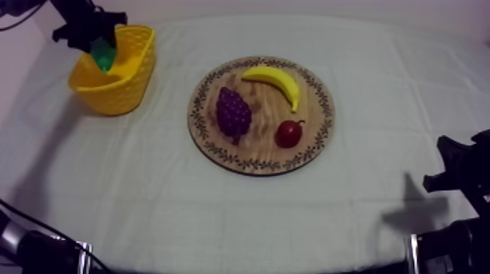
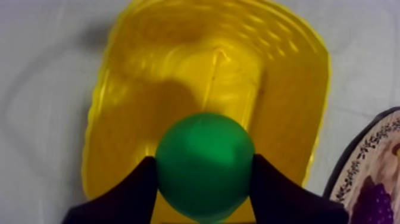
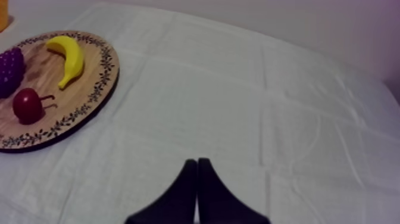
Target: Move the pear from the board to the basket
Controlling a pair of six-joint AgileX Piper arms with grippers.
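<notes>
1. Jaws of the left gripper [image 2: 204,173] are closed round the green pear [image 2: 204,161], gripping it on both sides. Those of the right gripper [image 3: 197,167] lie together as a narrow wedge with nothing between them.
2. Coming in at the upper left of the top view, the left arm [image 1: 80,22] reaches down to the yellow basket [image 1: 127,91] and holds the pear at its mouth.
3. At the lower right edge of that view the right arm [image 1: 459,182] sits low over the cloth [image 1: 350,211], well apart from the round wooden board [image 1: 211,142].
4. Looking straight down, the left wrist view has the pear over the basket's inner floor, which the top view partly hides behind the basket wall. The pear hangs clear of the floor.
5. At the top view's centre the board carries a banana [image 1: 275,81], a bunch of grapes [image 1: 233,113] and a small red fruit [image 1: 289,133]. The right wrist view adds the fruit's dark stalk lying on the wood.
</notes>
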